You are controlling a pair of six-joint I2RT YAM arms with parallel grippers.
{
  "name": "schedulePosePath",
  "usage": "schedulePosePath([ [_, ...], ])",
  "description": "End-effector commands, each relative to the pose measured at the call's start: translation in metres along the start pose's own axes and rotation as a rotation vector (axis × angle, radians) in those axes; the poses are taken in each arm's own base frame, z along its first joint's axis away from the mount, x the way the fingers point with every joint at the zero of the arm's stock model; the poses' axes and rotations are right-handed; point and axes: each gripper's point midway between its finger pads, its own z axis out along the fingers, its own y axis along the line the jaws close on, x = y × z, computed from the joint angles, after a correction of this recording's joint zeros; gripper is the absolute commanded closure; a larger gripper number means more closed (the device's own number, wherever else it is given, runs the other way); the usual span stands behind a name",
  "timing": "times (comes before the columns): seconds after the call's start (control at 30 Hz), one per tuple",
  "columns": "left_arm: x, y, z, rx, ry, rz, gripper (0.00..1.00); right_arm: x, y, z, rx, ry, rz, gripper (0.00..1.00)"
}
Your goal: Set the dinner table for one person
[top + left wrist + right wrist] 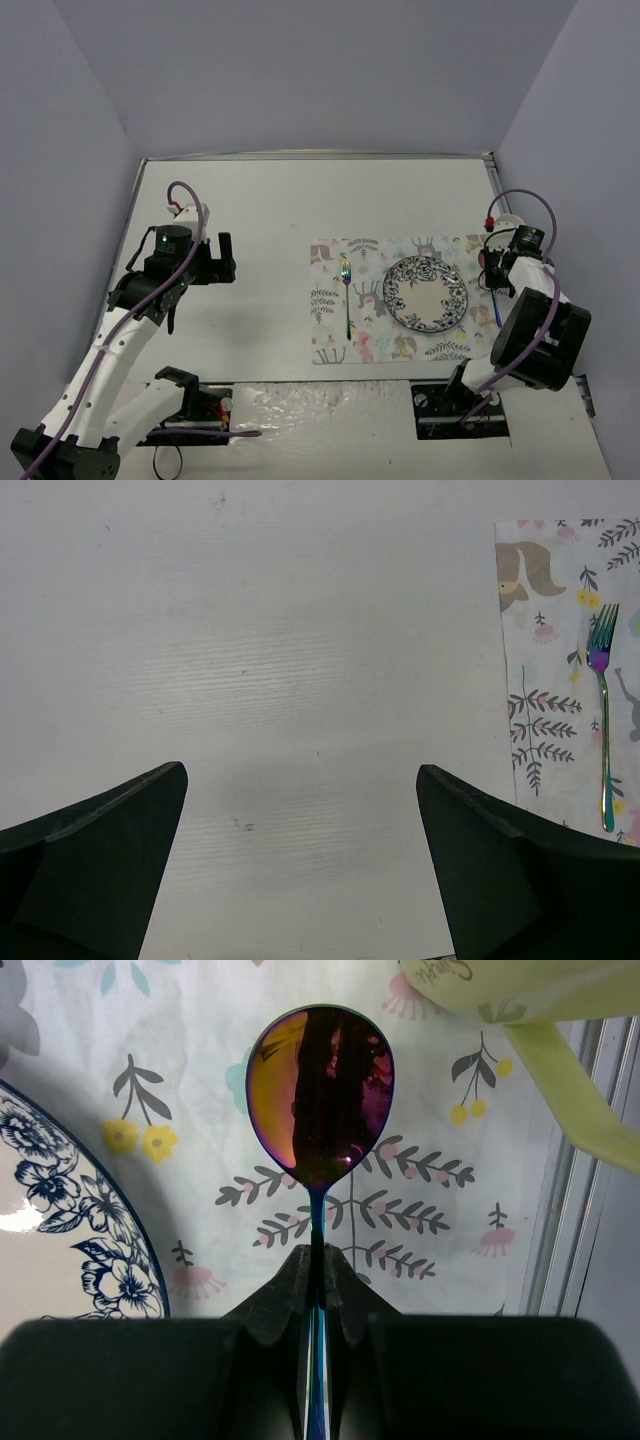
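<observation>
Closest to the lens, the right arm's black fingers [275,1300] are clamped on the thin neck of an iridescent metal spoon [320,1100]. Its purple-and-orange bowl points away from the wrist, over a white cloth mat printed with pastel animals and leaves [420,1210]. Whether the spoon touches the mat cannot be told. Beside the spoon in that view curves the rim of a round white plate with a dark blue floral border [60,1210]. At the upper right is a pale yellow-green object [520,1000] whose kind is unclear.

In the top view the plate lies on the right half of the mat. An iridescent metal fork [347,295] lies on the mat just left of the plate, tines pointing away from the arms. The right arm reaches in at the mat's right edge.

The large matte white rectangular surface [250,200], edged with thin metal strips, spans the workspace under both arms and carries the mat on its right part. The left arm's black fingers [100,870] are spread wide apart with nothing between them, hovering over bare surface well left of the mat.
</observation>
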Motion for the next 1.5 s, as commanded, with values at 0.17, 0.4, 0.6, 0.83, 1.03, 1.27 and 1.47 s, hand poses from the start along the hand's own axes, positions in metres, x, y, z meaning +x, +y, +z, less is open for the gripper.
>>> schedulePosePath([
  [0.17,-0.013,0.004,0.003,-0.017,-0.034,0.004,0.03,-0.008,-0.015,0.012,0.028,0.009,-0.009,0.96],
  [0.4,-0.012,0.006,0.005,-0.023,-0.027,0.001,0.03,-0.003,-0.017,0.019,0.029,0.042,-0.010,0.94],
  [0.6,-0.012,0.006,0.006,-0.026,-0.023,-0.001,0.03,-0.002,-0.017,0.022,0.025,0.053,-0.007,0.91],
  [0.83,-0.012,0.006,0.005,-0.024,-0.024,0.000,0.03,-0.002,-0.018,0.023,0.024,0.053,-0.006,0.85],
  [1.03,-0.013,0.006,0.003,-0.022,-0.034,-0.002,0.03,-0.017,-0.018,0.012,0.032,-0.005,0.023,0.68],
  [1.27,-0.018,0.006,-0.003,-0.019,-0.065,-0.005,0.03,-0.089,-0.026,-0.062,0.108,-0.273,0.048,0.55],
  [1.47,-0.020,0.006,-0.006,-0.015,-0.086,-0.010,0.03,-0.134,-0.033,-0.160,0.283,-0.494,0.101,0.48],
])
